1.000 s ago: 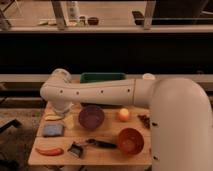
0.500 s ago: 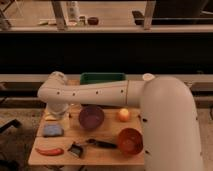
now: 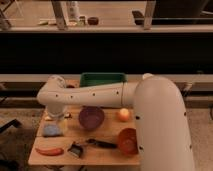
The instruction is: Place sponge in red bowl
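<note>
The blue-grey sponge [image 3: 51, 130] lies flat on the left side of the wooden table [image 3: 100, 156]. The orange-red bowl [image 3: 127, 141] stands at the table's front right, partly hidden behind my large white forearm. My arm reaches from the right across the table to the left and bends downward there. The gripper [image 3: 57, 114] hangs just above and behind the sponge, open, with nothing in it, and is mostly hidden by the wrist.
A dark purple bowl [image 3: 91, 117] sits mid-table with an orange fruit [image 3: 123, 114] to its right. A red chili [image 3: 49, 151] and a black brush [image 3: 93, 145] lie along the front edge. A green bin [image 3: 102, 79] stands behind the arm.
The arm's bend has sunk lower over the table's left side, bringing the gripper down toward the sponge. The forearm looks about the same size on the right. The objects have not moved.
</note>
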`<state>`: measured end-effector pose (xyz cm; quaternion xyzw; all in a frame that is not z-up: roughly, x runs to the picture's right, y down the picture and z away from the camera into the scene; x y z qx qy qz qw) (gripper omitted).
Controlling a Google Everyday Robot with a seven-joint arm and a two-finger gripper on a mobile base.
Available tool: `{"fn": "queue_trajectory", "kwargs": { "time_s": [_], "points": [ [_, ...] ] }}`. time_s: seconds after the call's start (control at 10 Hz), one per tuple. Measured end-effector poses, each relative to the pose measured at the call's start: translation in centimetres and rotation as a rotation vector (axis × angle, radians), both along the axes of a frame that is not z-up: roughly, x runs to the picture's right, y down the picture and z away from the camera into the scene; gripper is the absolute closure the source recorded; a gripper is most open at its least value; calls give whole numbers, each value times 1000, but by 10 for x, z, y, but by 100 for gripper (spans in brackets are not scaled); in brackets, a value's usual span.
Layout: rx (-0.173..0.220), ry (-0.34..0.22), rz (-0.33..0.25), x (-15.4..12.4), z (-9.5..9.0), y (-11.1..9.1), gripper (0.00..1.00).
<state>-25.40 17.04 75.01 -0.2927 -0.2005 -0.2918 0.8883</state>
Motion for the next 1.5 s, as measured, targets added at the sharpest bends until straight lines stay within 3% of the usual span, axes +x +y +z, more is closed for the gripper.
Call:
{"fn": "queue_trajectory", "kwargs": {
  "time_s": [1.2,1.5],
  "points": [
    [-53,-47,12,-28,44,33,20],
    [-58,-51,10,-30,42,35,30]
  ]
}}
